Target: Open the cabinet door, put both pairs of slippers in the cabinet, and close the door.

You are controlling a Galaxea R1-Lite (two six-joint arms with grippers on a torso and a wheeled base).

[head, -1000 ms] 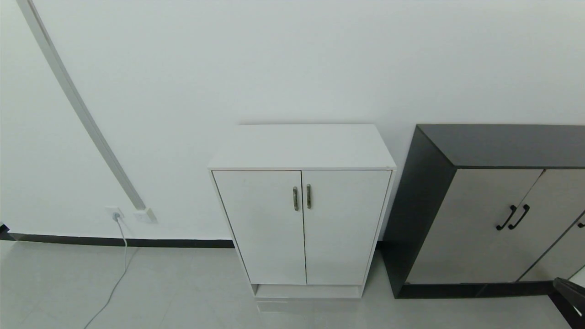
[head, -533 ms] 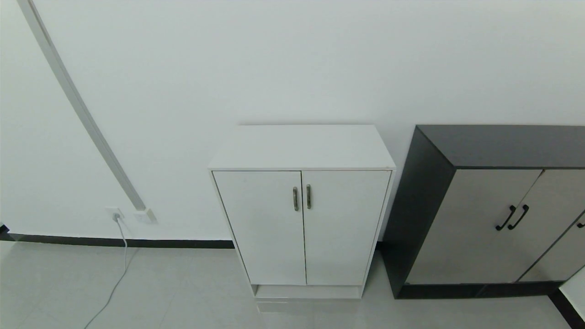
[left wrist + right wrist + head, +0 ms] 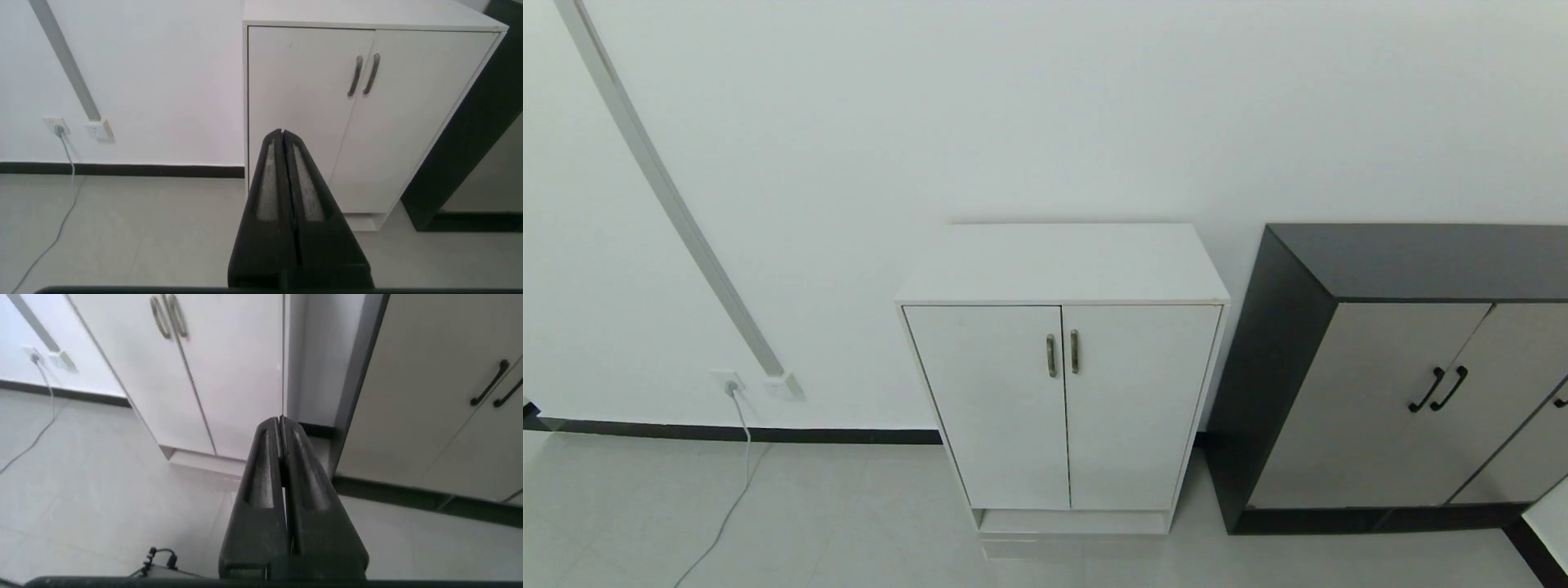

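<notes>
A white two-door cabinet (image 3: 1062, 392) stands against the wall, both doors closed, with two metal handles (image 3: 1062, 354) side by side at the middle seam. The left wrist view has the cabinet (image 3: 368, 114) ahead of my left gripper (image 3: 282, 135), which is shut with nothing in it and held well short of the doors. The right wrist view has my right gripper (image 3: 281, 422) shut and empty, above the floor in front of the cabinet's lower right corner (image 3: 229, 384).
A dark cabinet (image 3: 1388, 367) with grey doors and black handles stands close to the white one's right side. A wall socket (image 3: 727, 382) with a grey cable (image 3: 735, 482) trailing over the floor is at the left. Pale floor tiles lie in front.
A dark part at the head view's lower right corner has dropped out of the picture. The cabinet and its doors have not moved.
</notes>
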